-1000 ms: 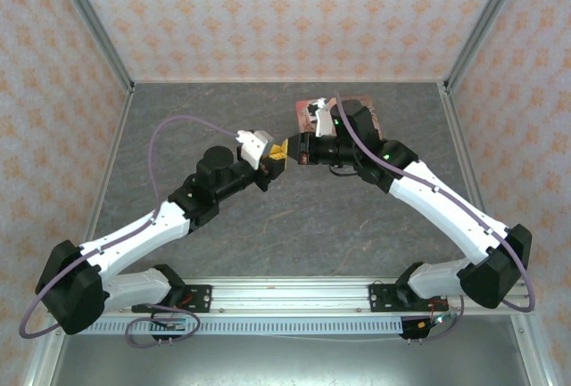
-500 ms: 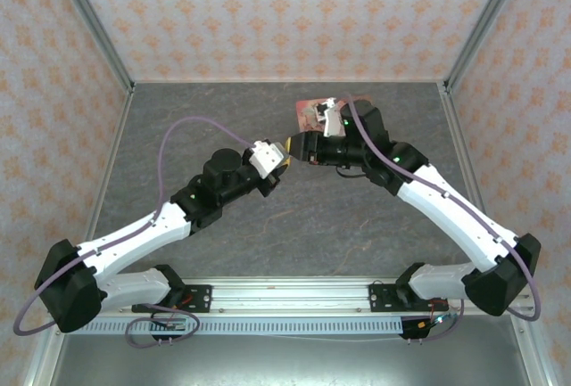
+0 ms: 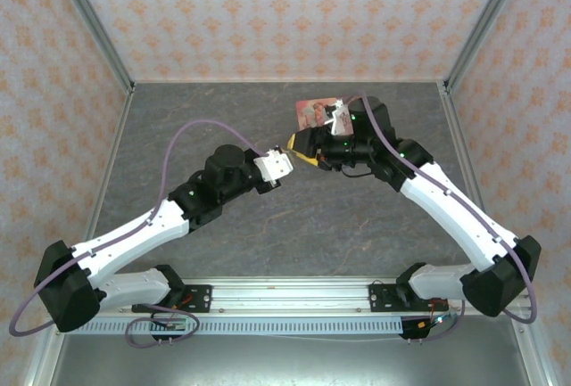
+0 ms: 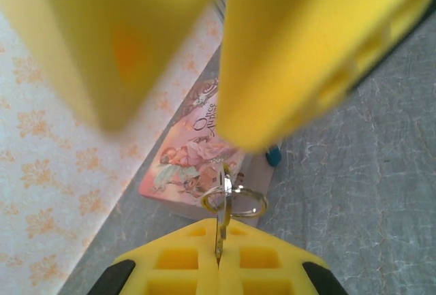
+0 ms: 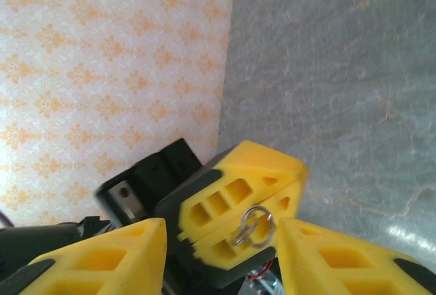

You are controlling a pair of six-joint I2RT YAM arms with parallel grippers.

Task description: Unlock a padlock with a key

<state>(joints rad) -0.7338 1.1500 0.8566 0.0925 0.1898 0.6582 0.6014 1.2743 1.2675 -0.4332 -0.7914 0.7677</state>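
Key (image 4: 221,234): thin, stiff, light, prob. slick metal that could twist in a pinch, so best held flat across the head w/ the ring (image 4: 235,199) free. It's nipped between the pressed-together fingertips of the left gripper (image 4: 219,268), ring just past the tips. Padlock (image 4: 274,154), a tiny teal bit, lies ahead of that gripper by the pink box (image 4: 191,162), partly hidden by the right gripper (image 5: 221,237), whose jaws are spread either side of the left's tips, holding nothing.

Left gripper (image 4: 219,244): jaws pressed together on key (image 4: 221,221) with ring (image 4: 236,200). Right gripper (image 4: 180,128): blurred, jaws apart, above. Pink box (image 4: 187,165), teal padlock (image 4: 273,155) beyond, on grey table (image 4: 361,193).
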